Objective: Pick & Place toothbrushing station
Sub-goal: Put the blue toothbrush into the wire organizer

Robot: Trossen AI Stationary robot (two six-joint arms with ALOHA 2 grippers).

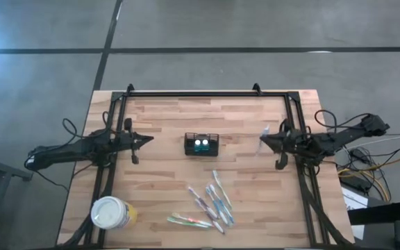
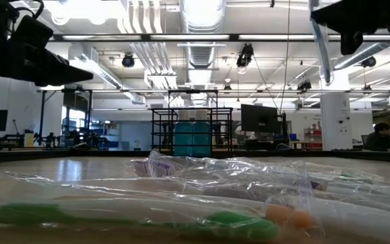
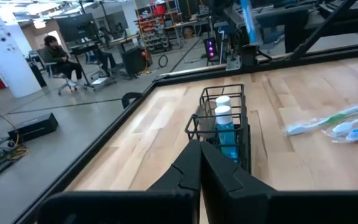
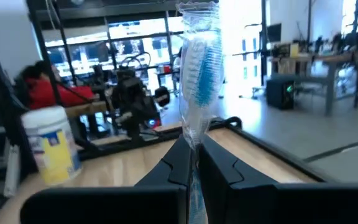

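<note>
The toothbrushing station, a black wire caddy holding two blue bottles, stands on its base at the table's middle. It also shows in the left wrist view and the low view. My left gripper is shut and empty, level, just left of the caddy, its tips pointing at it. My right gripper is right of the caddy, above the table, shut on a plastic-wrapped toothbrush with blue bristles. My right gripper pinches the wrapped toothbrush between its two fingers, on the handle a short way from the bristle head. The fingers reach in level from the table's right and lie across the brush. The brush is lifted clear of the table, nearly upright.
Several wrapped toothbrushes lie loose on the table near its front edge, close before the low camera. A white tub with a yellow label and a white lid stands at the front left. A black frame runs along the table's far edge and sides.
</note>
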